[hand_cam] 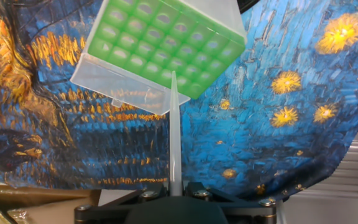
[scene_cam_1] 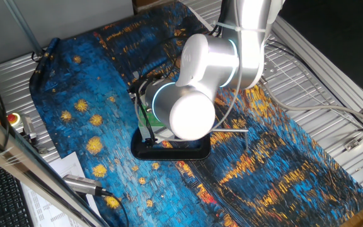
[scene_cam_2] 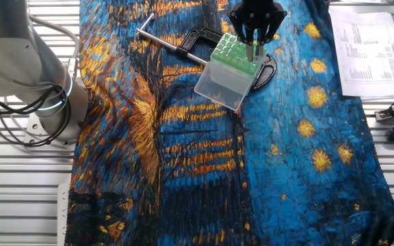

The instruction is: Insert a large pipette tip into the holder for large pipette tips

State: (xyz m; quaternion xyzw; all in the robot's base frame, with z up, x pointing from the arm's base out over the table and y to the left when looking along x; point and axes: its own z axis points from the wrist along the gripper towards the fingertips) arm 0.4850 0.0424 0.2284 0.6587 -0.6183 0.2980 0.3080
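In the hand view my gripper (hand_cam: 175,186) is shut on the large pipette tip (hand_cam: 174,134), a thin clear tapering tube. Its narrow end points at the near edge row of the holder's green perforated top (hand_cam: 166,40); whether it has entered a hole I cannot tell. The holder (scene_cam_2: 230,72) is a whitish translucent box held in a black clamp. In the other fixed view the gripper (scene_cam_2: 254,41) hangs just over the holder's green top (scene_cam_2: 236,53). In the first fixed view the arm's elbow hides the gripper and most of the holder; a strip of green (scene_cam_1: 147,120) shows.
The black C-shaped clamp (scene_cam_2: 198,37) with its grey screw rod (scene_cam_2: 161,38) lies on the blue and orange painted cloth (scene_cam_2: 204,157). Papers (scene_cam_2: 369,48) lie at the right edge. The black clamp (scene_cam_1: 169,150) sits under the arm.
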